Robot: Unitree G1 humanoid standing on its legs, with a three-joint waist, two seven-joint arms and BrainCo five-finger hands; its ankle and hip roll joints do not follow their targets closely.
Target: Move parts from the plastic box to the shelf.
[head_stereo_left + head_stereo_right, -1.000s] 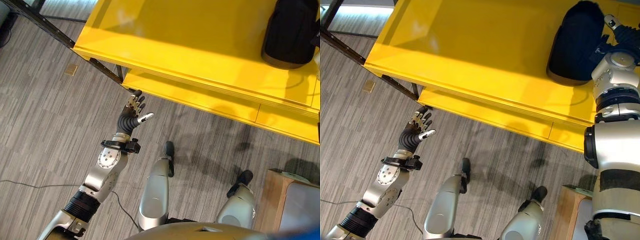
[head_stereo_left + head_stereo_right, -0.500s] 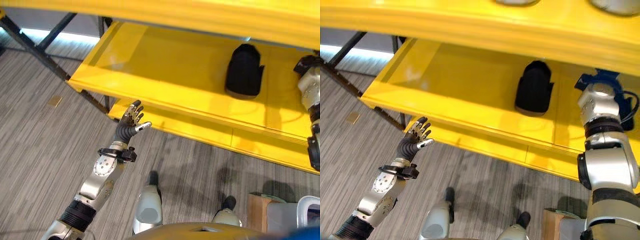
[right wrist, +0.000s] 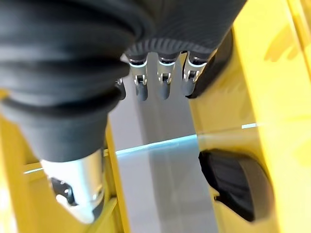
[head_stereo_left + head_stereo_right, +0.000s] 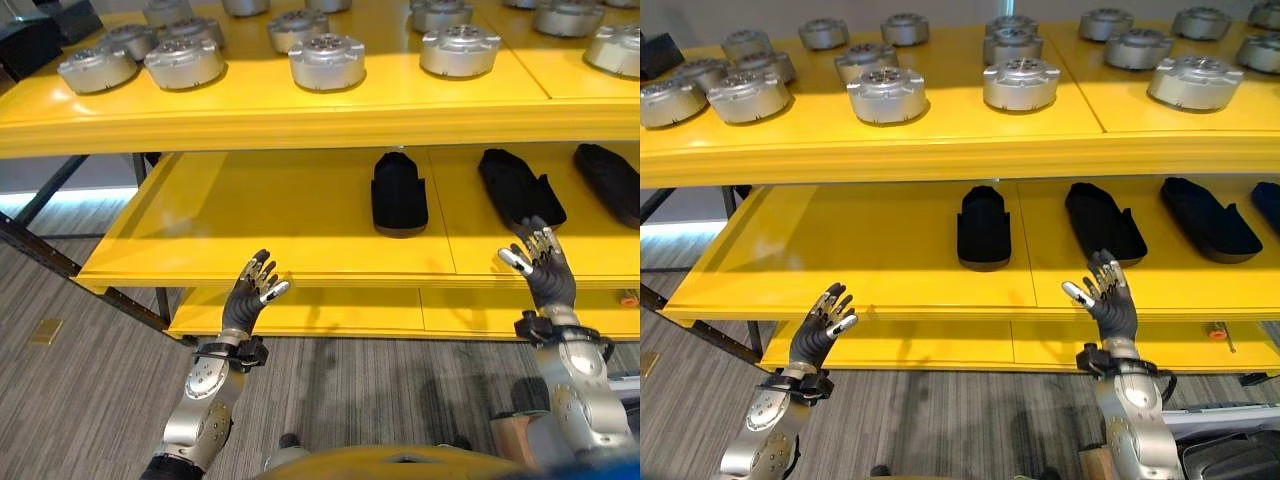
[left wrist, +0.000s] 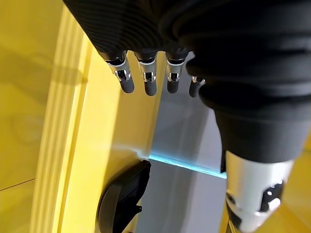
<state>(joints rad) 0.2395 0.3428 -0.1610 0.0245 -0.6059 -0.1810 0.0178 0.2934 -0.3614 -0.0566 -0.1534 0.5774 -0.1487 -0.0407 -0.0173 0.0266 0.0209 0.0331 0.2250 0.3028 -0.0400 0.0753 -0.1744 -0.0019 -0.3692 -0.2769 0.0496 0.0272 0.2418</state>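
Here, left hand (image 4: 252, 291) and right hand (image 4: 540, 262), fingers spread and empty, hover at the shelf's (image 4: 280, 265) front edge; black parts (image 4: 399, 192) lie beyond, nearest the right.

Both arms raised fwd, left hand (image 4: 252, 291) & right hand (image 4: 541, 262) up, fingers spread loose, holding nothing.

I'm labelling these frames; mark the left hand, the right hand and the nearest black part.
left hand (image 4: 250, 291), left eye view, palm.
right hand (image 4: 1110, 302), right eye view, palm.
black part (image 4: 984, 229), right eye view, its top.
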